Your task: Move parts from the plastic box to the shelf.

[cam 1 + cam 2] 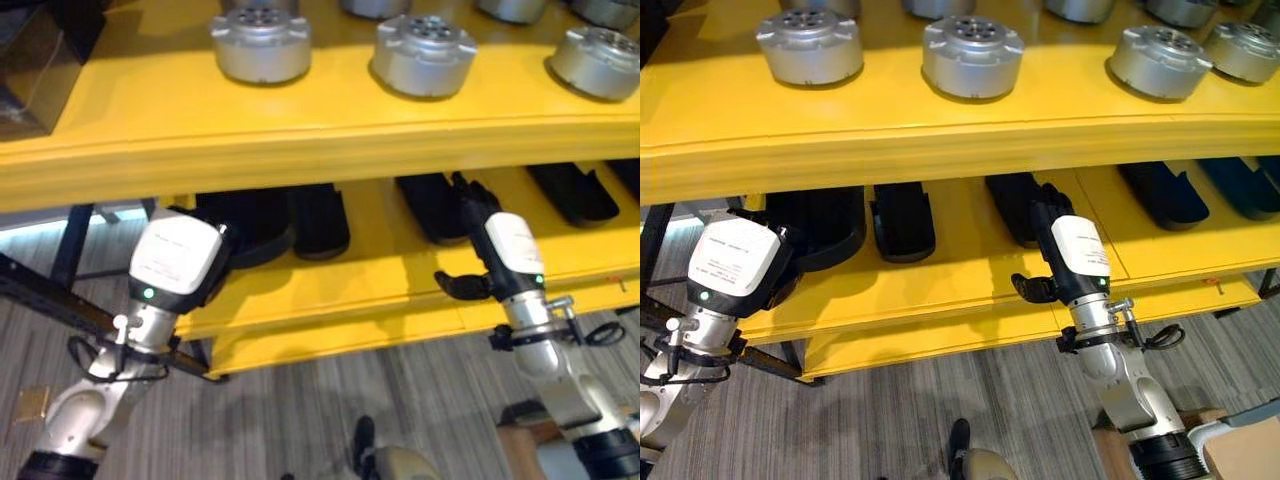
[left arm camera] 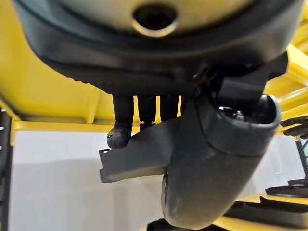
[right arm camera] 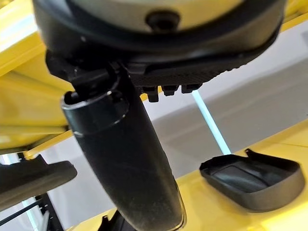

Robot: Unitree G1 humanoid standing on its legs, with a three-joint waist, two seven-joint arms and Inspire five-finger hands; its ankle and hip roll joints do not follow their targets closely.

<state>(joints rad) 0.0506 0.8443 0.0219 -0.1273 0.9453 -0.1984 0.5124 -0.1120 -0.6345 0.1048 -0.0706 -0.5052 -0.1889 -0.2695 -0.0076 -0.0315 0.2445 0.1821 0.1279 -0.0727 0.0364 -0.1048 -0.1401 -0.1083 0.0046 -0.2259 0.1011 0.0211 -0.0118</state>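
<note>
Two-level yellow shelf (image 1: 300, 140) here. The top level has a row of silver round metal parts (image 1: 262, 45) sitting on it, side by side, with more behind them at the far edge. The lower level carries a line of black plastic parts (image 1: 902, 220), dark tray-like shells lying flat.

The left hand (image 1: 215, 262) is in under the top level at the left end of the lower level, right up against a big black part (image 1: 825, 225) there. In the left wrist view the fingers (image 2: 122, 122) curl down over the edge of a dark grey flat piece (image 2: 139, 156), with the thumb (image 2: 216, 168) coming across in front of it, so it looks clamped on that piece.

The right hand (image 1: 1045, 235) reaches onto the lower level near the middle, fingers pointing far into the shelf beside a black part (image 1: 1012, 205), thumb sticking out to the left. The fingers look fairly straight and nothing's in its grasp. Its wrist view shows another black shell (image 3: 252, 180) lying on the yellow surface nearby.

Grey striped floor (image 1: 300, 410) below.
</note>
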